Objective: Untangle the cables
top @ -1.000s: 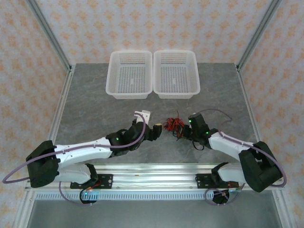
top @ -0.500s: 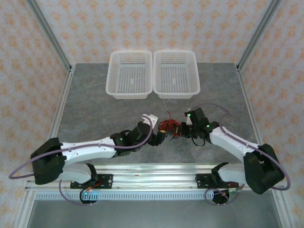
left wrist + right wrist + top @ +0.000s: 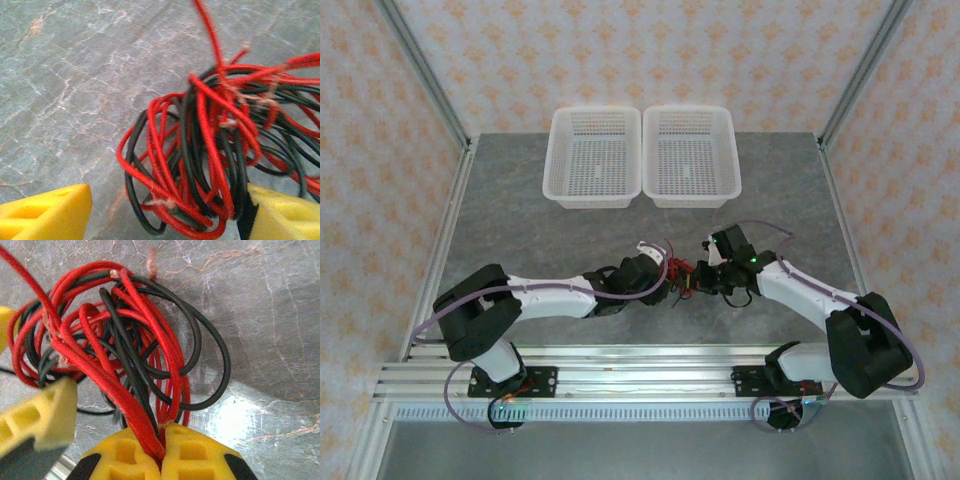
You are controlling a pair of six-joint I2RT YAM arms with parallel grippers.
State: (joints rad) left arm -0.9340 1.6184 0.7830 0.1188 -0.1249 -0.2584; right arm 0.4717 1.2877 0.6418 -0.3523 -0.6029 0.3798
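Tangled cables (image 3: 210,150) on the bench (image 3: 60,75) inside the wide left pincer (image 3: 165,210), red strands tight in the right pincer (image 3: 161,447).

Robot lab test cell, not a home despite the wallpaper look. Tells: left arm (image 3: 550,293) and right arm (image 3: 800,292) bolted to a slotted aluminium rail (image 3: 650,365) at the near edge of a grey stone-look desk (image 3: 520,220). Extrusion posts (image 3: 423,72) frame patterned wall panels (image 3: 650,50) on three sides, booth-style. Props are sparse: two identical white mesh baskets (image 3: 592,199) side by side at the back, and one knot of red and black cables (image 3: 682,275) mid-desk.
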